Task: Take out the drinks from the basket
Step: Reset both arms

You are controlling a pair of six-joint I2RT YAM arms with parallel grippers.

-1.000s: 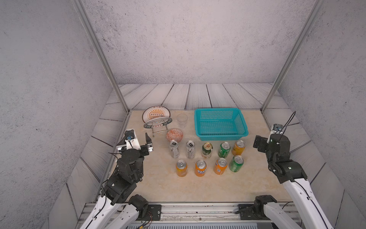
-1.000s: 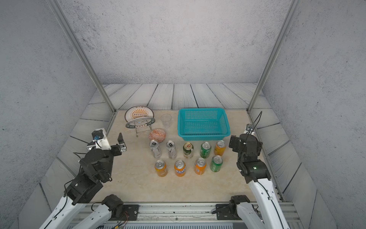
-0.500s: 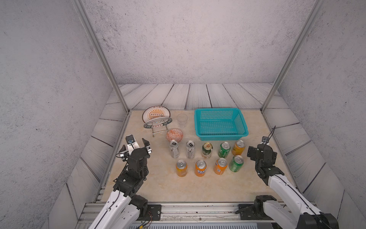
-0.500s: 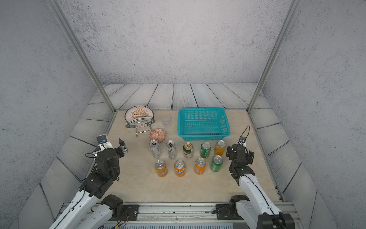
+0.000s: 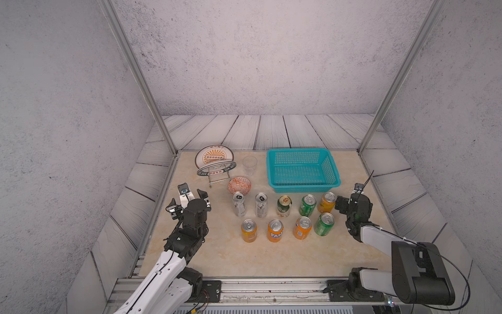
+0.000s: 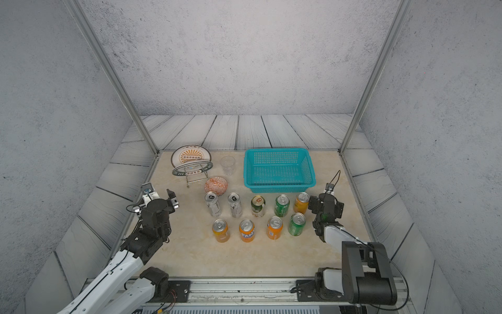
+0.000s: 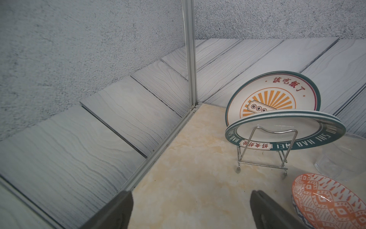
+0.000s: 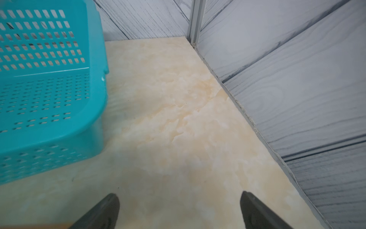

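The teal basket [image 5: 303, 187] [image 6: 279, 187] stands at the back right with nothing in it; its corner [image 8: 59, 111] shows in the right wrist view. The drinks stand upright on the table in two rows in front of it: white cans [image 5: 239, 204], a green-and-cream can [image 5: 284, 207], green cans [image 5: 307, 205] and orange cans [image 5: 275, 231]. My left gripper [image 5: 193, 195] [image 7: 191, 196] is open over bare table, left of the cans. My right gripper [image 5: 350, 199] [image 8: 179, 197] is open and empty, just right of the end orange can [image 5: 326, 203].
A wire rack holding two plates [image 5: 216, 163] [image 7: 277, 126], a clear plastic cup [image 5: 250, 164] and a patterned orange bowl [image 5: 239, 185] [image 7: 326, 200] sit at the back left. Metal frame posts [image 5: 163, 130] and wood-look side panels border the table.
Both arms have sunk lower toward the table. The right gripper has shifted left, closer to the end orange can. The cans and basket have not moved.
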